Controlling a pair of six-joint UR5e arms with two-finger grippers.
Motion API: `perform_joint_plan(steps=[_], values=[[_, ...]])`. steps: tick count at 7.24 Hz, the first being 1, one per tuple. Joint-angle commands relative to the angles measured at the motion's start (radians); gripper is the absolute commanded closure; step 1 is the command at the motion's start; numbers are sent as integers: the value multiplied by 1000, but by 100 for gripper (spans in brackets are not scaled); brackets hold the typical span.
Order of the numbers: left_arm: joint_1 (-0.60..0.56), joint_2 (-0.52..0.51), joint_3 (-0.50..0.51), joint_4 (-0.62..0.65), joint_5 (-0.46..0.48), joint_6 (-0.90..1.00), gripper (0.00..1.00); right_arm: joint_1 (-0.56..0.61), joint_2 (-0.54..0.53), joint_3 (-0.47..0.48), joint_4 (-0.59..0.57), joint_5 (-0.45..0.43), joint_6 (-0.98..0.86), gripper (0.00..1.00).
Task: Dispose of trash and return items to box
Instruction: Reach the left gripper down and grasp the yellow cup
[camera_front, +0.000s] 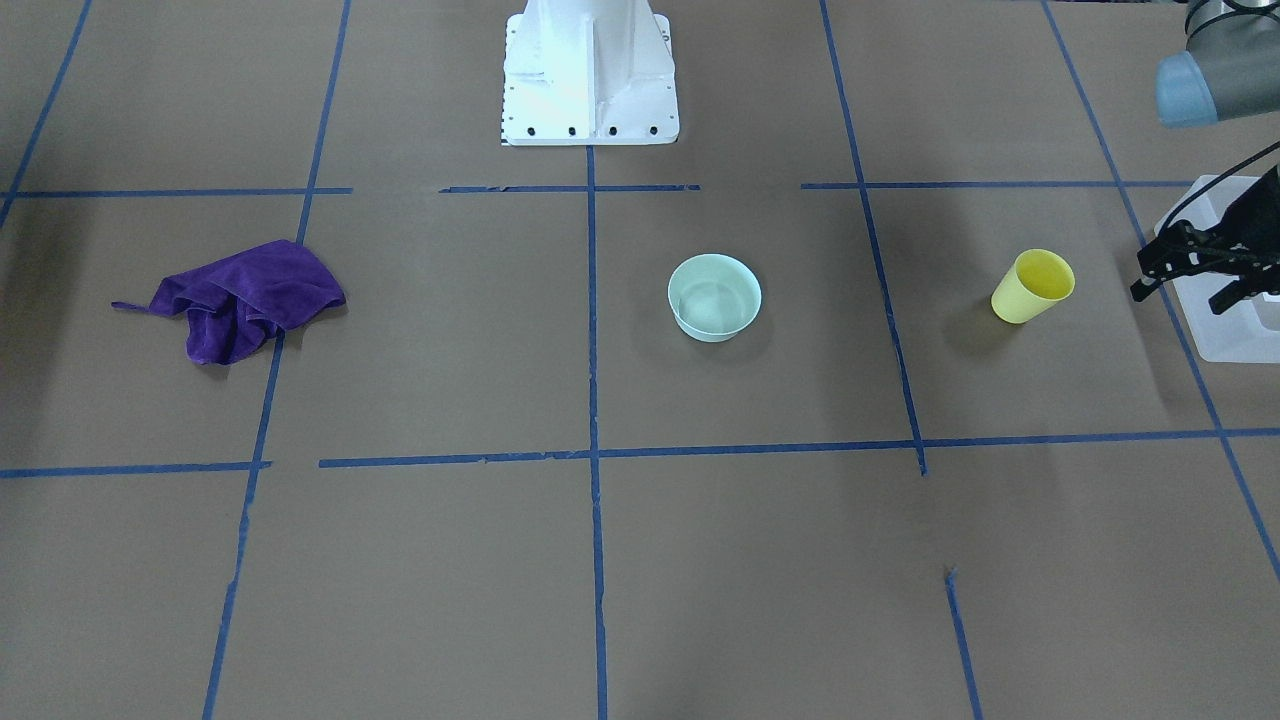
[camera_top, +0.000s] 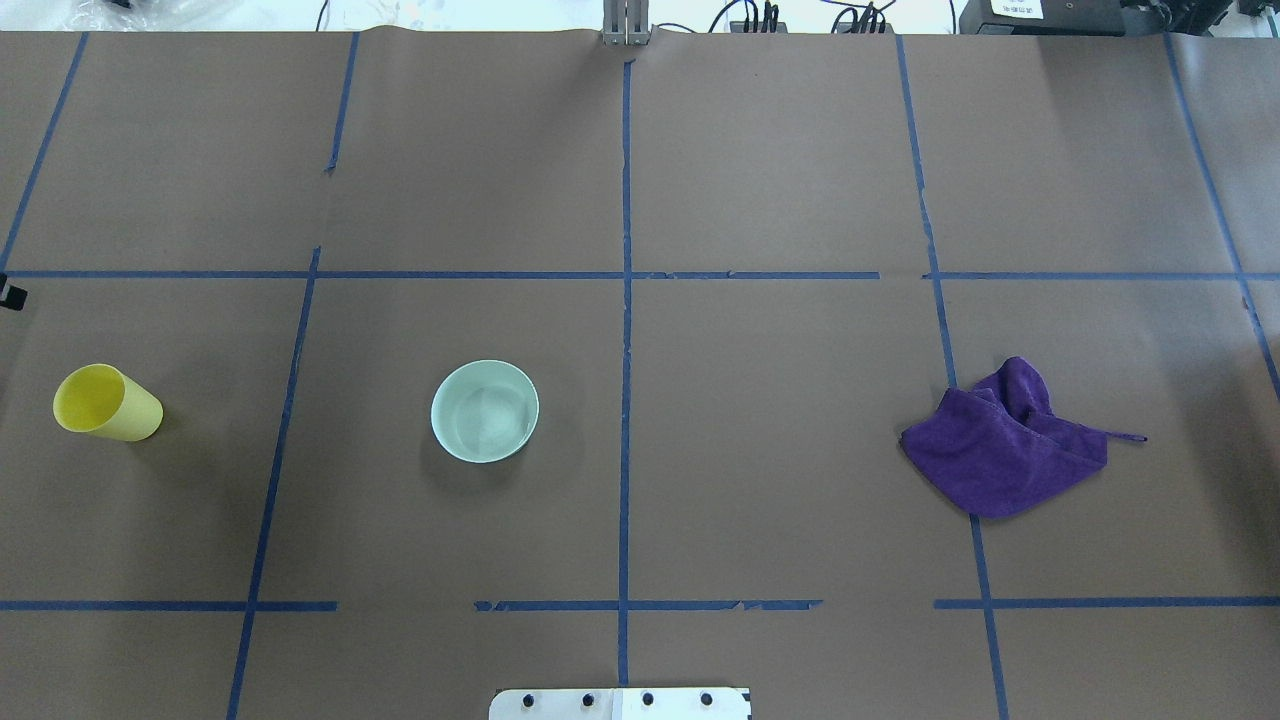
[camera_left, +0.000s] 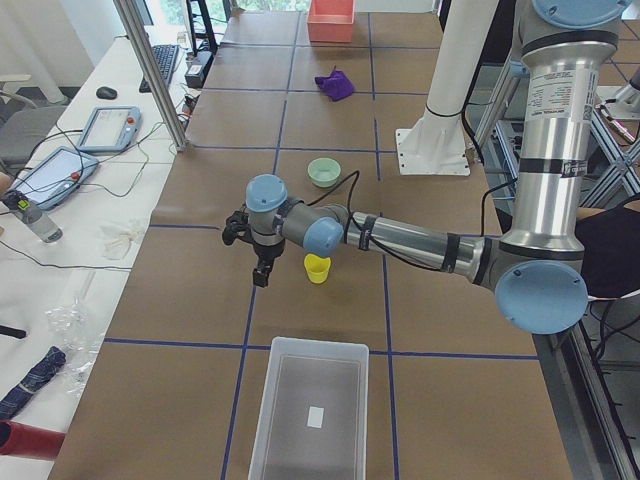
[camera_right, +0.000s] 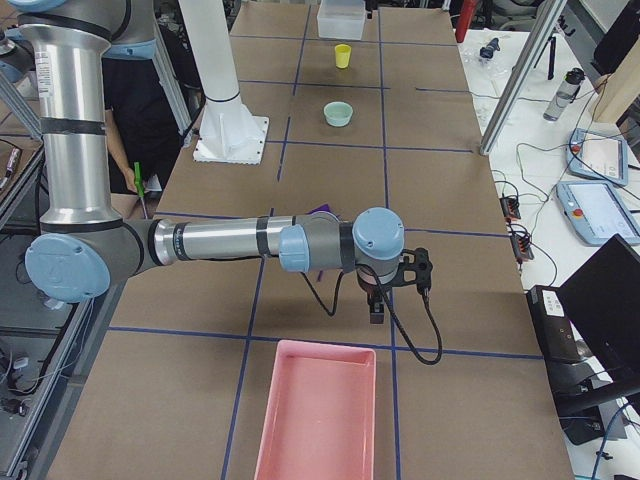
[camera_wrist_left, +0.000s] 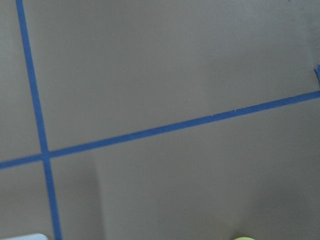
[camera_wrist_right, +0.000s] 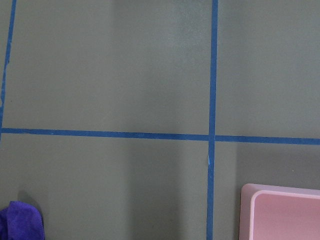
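Only partly in view: the box (camera_front: 1230, 338).

Silver arms (camera_left: 548, 170) with pale-blue joint caps (camera_left: 541, 297), white pedestal base (camera_front: 590, 70).

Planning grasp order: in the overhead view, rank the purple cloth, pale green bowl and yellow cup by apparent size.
1. Crumpled purple cloth, clearly largest.
2. Round pale green plastic bowl.
3. Tapered yellow plastic cup, only slightly smaller-looking than the bowl.
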Motion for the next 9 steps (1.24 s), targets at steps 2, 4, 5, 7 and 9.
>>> perform_joint_plan(steps=[2,4,5,7,9], values=[[148,70,-11,-165,49,-246,0,-9,12,-8,3,3,10,0],[194,71,5,-174,94,-280,1,-14,14,-3,3,4,73,0],[202,71,12,-174,109,-280,1,-14,14,-3,3,4,72,0],[240,70,31,-174,111,-282,3,-14,16,-1,3,7,73,0],[254,68,43,-174,112,-285,14,-15,20,-1,3,6,75,0]])
